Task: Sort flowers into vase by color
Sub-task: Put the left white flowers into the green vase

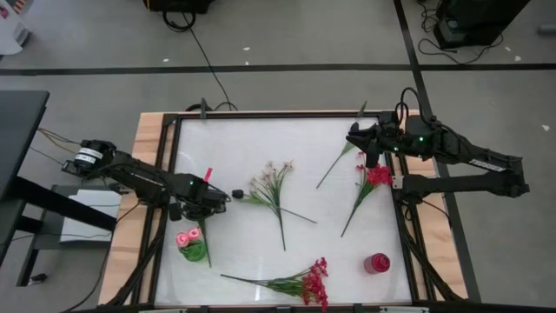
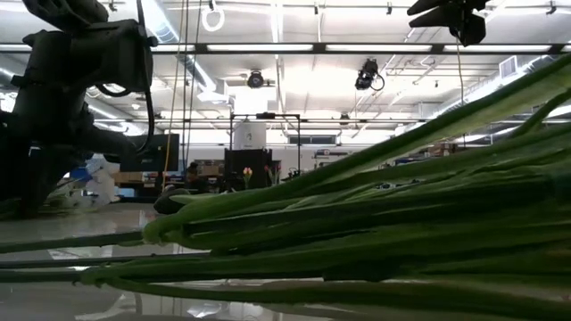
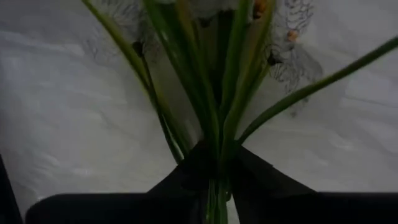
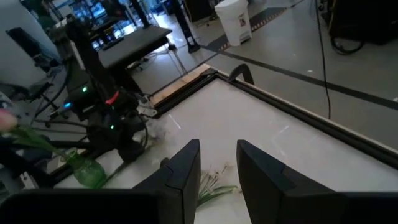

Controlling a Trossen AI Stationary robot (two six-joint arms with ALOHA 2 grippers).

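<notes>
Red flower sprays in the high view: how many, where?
2. One red spray lies on the table's right side, just below the right gripper. The other red spray lies at the near edge, left of the red vase. None seem hidden.

The high view looks straight down from well above, taking in the whole white table (image 1: pixel 234 148), both arms and a band of floor around it. The low view sits at table-top height, facing level across into the room, so close to a bundle of green stems (image 2: pixel 375 223) that they fill its lower half. The left wrist view looks down, very near the pale sprig (image 3: pixel 214 93), which the high view also shows (image 1: pixel 271 187). The right wrist view looks down across the table from higher up; it shares the green vase (image 4: pixel 86 171) and the left arm (image 4: pixel 109 118) with the high view.
</notes>
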